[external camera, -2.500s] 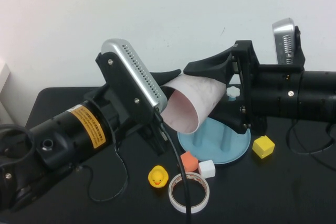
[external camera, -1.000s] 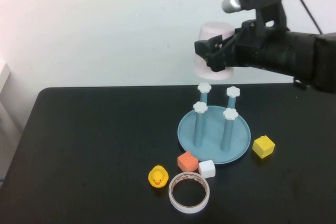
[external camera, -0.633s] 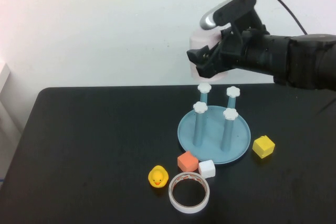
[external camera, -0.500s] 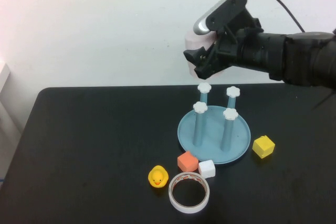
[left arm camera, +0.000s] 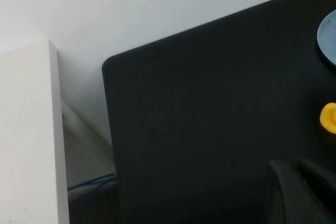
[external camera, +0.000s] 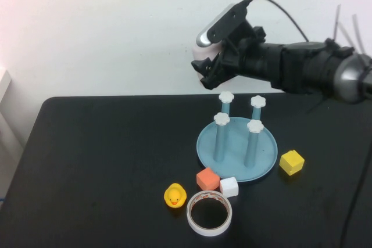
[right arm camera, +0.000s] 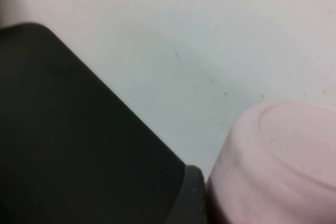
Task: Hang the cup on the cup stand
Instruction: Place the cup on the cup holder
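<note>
The right tool (external camera: 208,72) sits in the upper middle of the high frame, above the back of the stand (external camera: 235,155), with its fingers spread wide around the pink cup (external camera: 202,65). Only a small pale patch of the cup shows there, at the left tip of the tool, since the black fingers and the silver camera housing cover most of it. In the right wrist frame the cup (right arm camera: 273,166) fills the lower right corner, closed base toward the camera, cut off by the frame edges, with a dark finger edge pressed against its side.

The cup is held in the air, clear of the four posts; the nearest one is the back left post (external camera: 226,105), just below the tool.

The left tool (left arm camera: 302,192) shows only as a dark shape in the lower right corner of the left wrist frame, over the black bench (left arm camera: 210,119). It is closed. It does not appear in the high frame.
</note>
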Motion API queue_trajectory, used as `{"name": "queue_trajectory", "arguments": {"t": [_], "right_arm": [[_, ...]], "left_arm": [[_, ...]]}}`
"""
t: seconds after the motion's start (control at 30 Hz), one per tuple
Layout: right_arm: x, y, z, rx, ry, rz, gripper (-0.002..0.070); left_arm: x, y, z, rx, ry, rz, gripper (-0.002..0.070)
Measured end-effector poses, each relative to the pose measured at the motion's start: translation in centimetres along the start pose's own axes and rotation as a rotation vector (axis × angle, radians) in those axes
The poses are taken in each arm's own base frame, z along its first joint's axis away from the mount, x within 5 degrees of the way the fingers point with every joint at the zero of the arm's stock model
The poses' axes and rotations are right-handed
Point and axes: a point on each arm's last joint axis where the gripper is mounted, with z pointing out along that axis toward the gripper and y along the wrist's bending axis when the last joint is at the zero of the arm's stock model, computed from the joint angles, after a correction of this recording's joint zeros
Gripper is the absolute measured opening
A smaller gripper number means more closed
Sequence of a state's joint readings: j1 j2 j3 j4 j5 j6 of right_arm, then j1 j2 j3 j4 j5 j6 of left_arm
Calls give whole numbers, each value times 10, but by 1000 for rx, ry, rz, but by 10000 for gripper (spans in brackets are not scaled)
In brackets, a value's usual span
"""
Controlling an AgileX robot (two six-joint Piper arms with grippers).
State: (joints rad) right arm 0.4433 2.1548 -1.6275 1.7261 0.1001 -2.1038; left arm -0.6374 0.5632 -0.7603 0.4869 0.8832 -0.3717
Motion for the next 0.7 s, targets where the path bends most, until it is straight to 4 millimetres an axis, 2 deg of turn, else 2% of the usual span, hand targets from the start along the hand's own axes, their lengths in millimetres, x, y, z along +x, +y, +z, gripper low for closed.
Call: {"name": "queue_trajectory", "arguments": {"t": [0.13,0.33,0.7], "right_arm": [[13,0,17,16,26,18,607],[37,-1,33,52,93,56,607],[78,-9,48,44,149,347,611]], "left_arm": [[1,0,0,-4,9,0,0],[1,0,0,0,15,-4,0],[2,-1,0,12,25,4,-1]]}}
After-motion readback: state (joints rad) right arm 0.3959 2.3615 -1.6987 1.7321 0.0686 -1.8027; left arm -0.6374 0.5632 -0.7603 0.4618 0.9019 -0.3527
